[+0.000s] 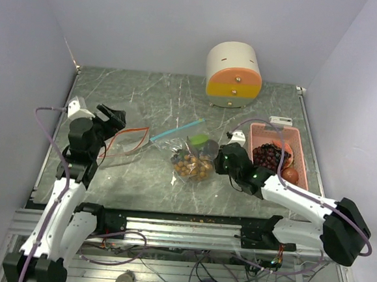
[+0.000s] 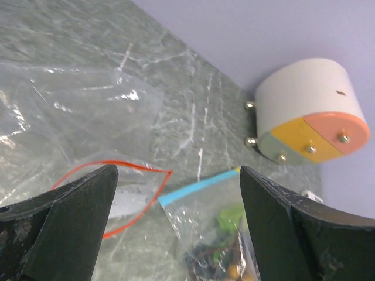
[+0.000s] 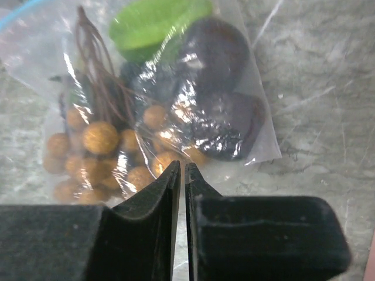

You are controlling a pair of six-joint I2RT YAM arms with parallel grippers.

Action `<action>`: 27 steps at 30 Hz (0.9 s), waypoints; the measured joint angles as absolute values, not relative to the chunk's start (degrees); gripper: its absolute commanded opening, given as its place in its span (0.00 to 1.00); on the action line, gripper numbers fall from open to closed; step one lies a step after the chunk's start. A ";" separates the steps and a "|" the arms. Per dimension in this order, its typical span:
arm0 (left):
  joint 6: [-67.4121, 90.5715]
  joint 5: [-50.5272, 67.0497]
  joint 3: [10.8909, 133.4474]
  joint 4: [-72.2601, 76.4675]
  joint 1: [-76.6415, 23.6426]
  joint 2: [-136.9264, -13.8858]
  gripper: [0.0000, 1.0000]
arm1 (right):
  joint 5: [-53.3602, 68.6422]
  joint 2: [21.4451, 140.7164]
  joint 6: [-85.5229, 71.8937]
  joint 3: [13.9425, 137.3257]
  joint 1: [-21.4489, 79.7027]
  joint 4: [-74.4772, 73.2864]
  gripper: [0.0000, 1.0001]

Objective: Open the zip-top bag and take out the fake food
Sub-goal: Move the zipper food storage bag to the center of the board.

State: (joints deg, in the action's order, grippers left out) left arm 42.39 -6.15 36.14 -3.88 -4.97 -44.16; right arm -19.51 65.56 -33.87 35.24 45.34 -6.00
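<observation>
Right gripper [image 3: 180, 171]: fingers pressed together, only a hairline between them, tips at the closed bottom edge of the zip-top bag [image 3: 262, 143]. Cannot tell whether a fold of film is caught there. Judgement: low and shut at that end, it is placed to pin or lift the bottom so the contents can be tipped toward the mouth. Directly ahead of the tips, inside the clear, crinkled, glare-streaked film, lies the fake food. A tan-brown grape bunch [image 3: 99, 137] with thin brown stems sits ahead and to one side, and two dark purple rounded pieces [image 3: 220, 55] to the other. A green piece [image 3: 155, 23] lies farthest from the tips, nearest the zip. Beyond the food, at the bag's far end, runs the blue zip strip [image 1: 175, 132]; whether it is sealed cannot be read. Behind the right gripper stands a pink basket [image 1: 268, 129] holding a dark purple grape bunch [image 1: 266, 155] and reddish-orange round fruits [image 1: 290, 175]. So part of the food is out, part bagged. Left gripper [image 2: 177, 170]: released, fingers spread wide, raised off the table [image 1: 140, 176], well apart from the food bag. Probably it waits to take the zip end. Below its span lies a second, flat clear bag with a red zip line [image 2: 140, 171], the blue strip just past it. A round white drawer unit [image 1: 233, 72] stands farther off.
</observation>
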 measured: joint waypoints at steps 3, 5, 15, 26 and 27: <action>42.50 -4.89 34.68 -7.18 -6.76 -38.68 0.95 | -17.50 68.03 -35.00 33.01 45.54 -4.10 0.06; 42.85 -4.62 32.51 -9.30 -7.64 -35.77 0.94 | -15.14 69.30 -36.18 31.03 46.46 -1.08 0.06; 43.79 -4.64 27.35 -16.73 -7.99 -32.80 0.94 | -13.43 89.97 -37.95 42.02 61.63 8.43 0.08; 43.79 -4.01 26.92 -18.57 -8.14 -29.82 0.90 | -13.32 76.51 -31.11 46.61 59.83 10.87 0.38; 43.99 -3.60 26.50 -18.11 -8.23 -29.82 0.89 | -12.73 74.02 -31.18 45.71 57.08 11.38 0.39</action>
